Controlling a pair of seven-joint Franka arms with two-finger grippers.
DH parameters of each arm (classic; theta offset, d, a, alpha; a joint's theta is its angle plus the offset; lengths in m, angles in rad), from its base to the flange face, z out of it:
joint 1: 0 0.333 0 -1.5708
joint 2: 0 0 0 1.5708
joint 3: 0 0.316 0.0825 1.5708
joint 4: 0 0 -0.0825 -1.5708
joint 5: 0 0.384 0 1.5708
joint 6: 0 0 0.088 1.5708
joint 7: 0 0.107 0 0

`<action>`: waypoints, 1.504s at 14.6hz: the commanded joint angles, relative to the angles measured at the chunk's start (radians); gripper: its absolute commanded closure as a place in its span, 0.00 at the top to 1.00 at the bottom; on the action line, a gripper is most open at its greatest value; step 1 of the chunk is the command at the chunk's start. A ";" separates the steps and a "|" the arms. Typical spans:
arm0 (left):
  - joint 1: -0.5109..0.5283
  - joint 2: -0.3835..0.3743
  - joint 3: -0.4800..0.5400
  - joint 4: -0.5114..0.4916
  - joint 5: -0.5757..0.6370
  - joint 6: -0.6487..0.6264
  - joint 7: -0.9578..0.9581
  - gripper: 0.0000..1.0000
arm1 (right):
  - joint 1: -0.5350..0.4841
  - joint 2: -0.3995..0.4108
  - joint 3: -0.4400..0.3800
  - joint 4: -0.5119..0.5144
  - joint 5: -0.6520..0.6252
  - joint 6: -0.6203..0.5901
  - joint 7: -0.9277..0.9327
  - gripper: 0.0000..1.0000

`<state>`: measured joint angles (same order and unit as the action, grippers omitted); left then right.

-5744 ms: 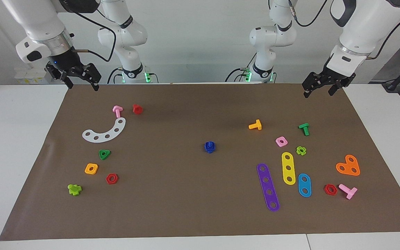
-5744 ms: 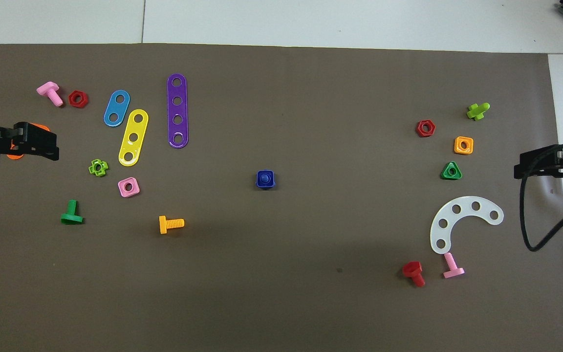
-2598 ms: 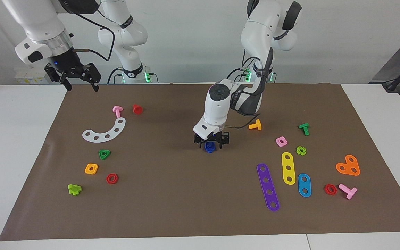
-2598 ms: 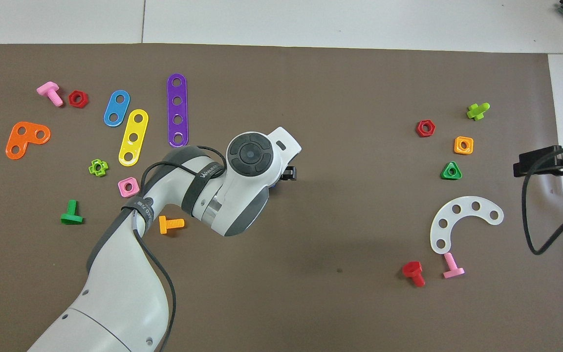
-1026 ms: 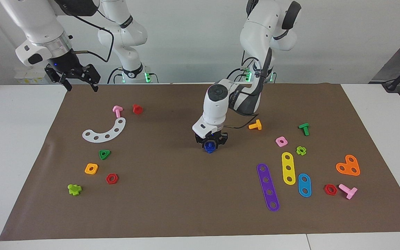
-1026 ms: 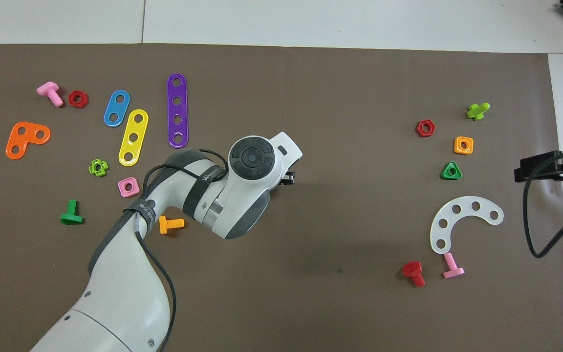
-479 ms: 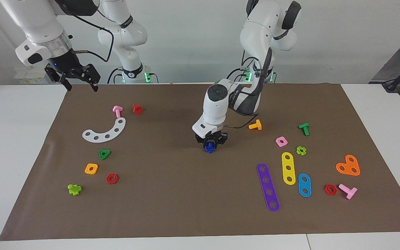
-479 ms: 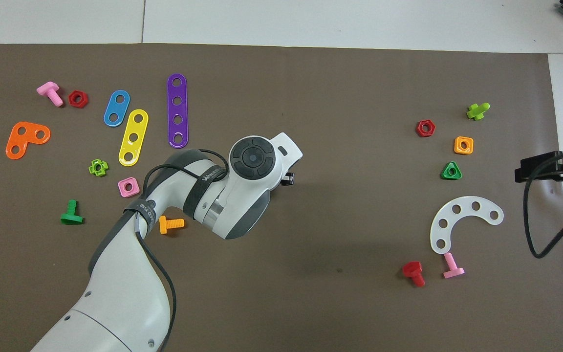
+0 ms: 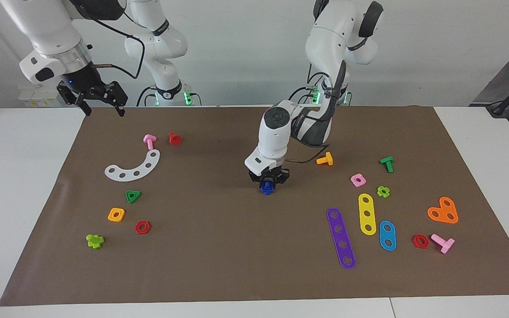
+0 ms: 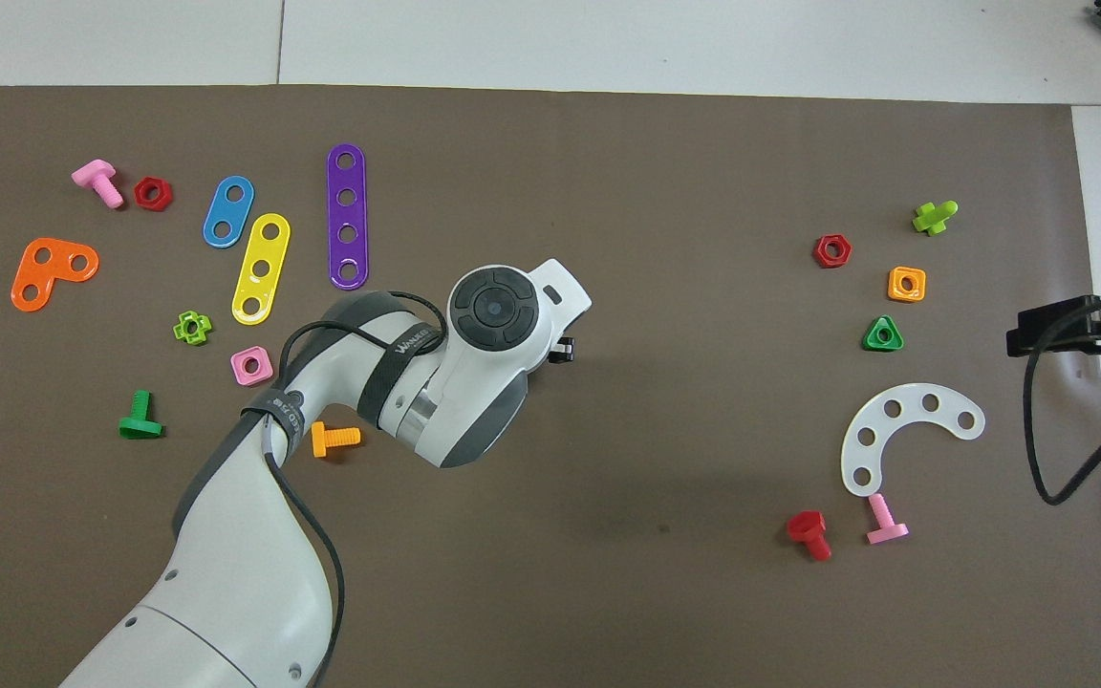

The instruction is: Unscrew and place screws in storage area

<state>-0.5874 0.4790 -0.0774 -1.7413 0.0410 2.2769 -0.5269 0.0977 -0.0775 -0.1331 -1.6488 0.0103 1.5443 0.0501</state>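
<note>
The left end effector (image 9: 268,180) is clamped on the dark-blue bolt with its nut (image 9: 267,188) at mid worktop. The right end effector (image 9: 100,98) waits with fingers apart. If the grip is shallow, the bolt could slip out

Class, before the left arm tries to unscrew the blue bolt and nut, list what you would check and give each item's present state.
1. Left claw shut on the blue bolt and nut: ok.
2. Assembly lifted off the brown mat: not ok.
3. Right claw positioned to take the nut: not ok, it waits over the mat's edge at the right arm's end.
4. Orange bolt apart from the left claw: ok.
5. Nut separated from bolt: not ok.
</note>
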 commanded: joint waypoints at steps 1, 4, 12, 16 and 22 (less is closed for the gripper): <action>-0.015 -0.017 0.014 -0.009 0.016 -0.031 0.004 0.37 | -0.010 -0.027 0.000 -0.034 0.010 0.027 -0.033 1.00; -0.014 -0.016 0.014 0.009 0.014 -0.054 0.004 0.35 | -0.010 -0.027 0.000 -0.034 0.010 0.027 -0.032 1.00; -0.012 -0.014 0.013 0.064 0.013 -0.128 0.004 0.35 | -0.010 -0.027 0.000 -0.034 0.010 0.025 -0.029 1.00; -0.012 -0.008 0.013 0.111 0.005 -0.195 0.005 0.35 | -0.009 -0.037 0.003 -0.019 0.008 0.022 -0.024 1.00; 0.018 -0.016 0.014 0.190 -0.041 -0.274 0.007 0.35 | -0.007 -0.044 0.006 -0.031 0.008 0.045 -0.029 1.00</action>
<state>-0.5836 0.4747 -0.0719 -1.5852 0.0268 2.0444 -0.5273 0.0985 -0.0984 -0.1301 -1.6487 0.0103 1.5532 0.0501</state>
